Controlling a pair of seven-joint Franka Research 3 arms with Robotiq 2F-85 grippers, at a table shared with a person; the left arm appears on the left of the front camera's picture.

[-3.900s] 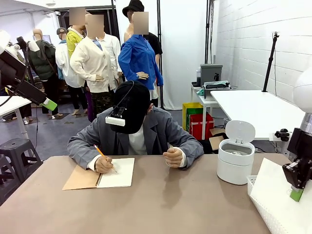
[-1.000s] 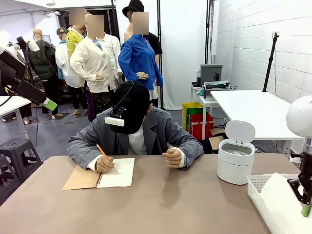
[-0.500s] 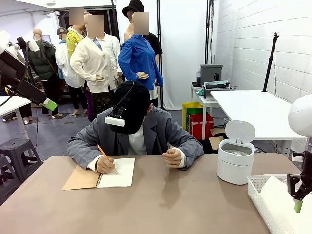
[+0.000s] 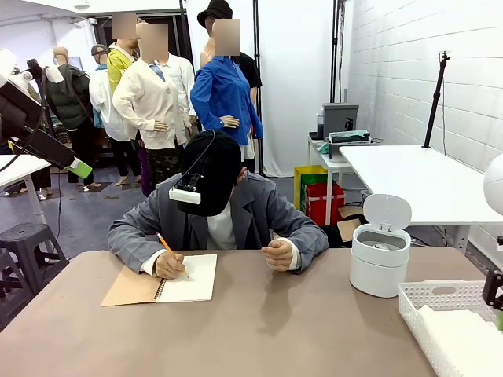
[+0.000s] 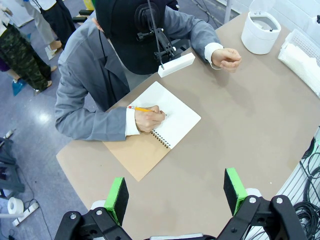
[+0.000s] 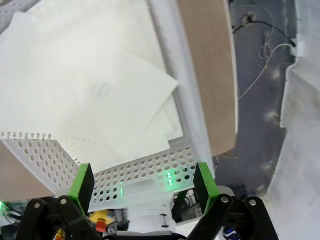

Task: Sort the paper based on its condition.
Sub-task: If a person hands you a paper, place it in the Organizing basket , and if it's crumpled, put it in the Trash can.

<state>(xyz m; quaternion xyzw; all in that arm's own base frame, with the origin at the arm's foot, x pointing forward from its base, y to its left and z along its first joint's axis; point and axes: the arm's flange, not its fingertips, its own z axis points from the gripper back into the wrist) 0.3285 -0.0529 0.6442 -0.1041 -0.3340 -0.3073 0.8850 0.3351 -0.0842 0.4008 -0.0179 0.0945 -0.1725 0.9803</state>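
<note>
Right claw (image 6: 142,169) is spread wide with nothing in it, hanging over the white perforated basket (image 6: 40,157) at the desk's (image 4: 259,330) right edge. The paper (image 6: 95,85) lies inside in overlapping sheets, maybe three or four, hard to count. In the front view the basket runs off the frame's corner. Left claw (image 5: 175,187) gapes too, holding nothing, above bare desk near the notebook (image 5: 165,125).
</note>
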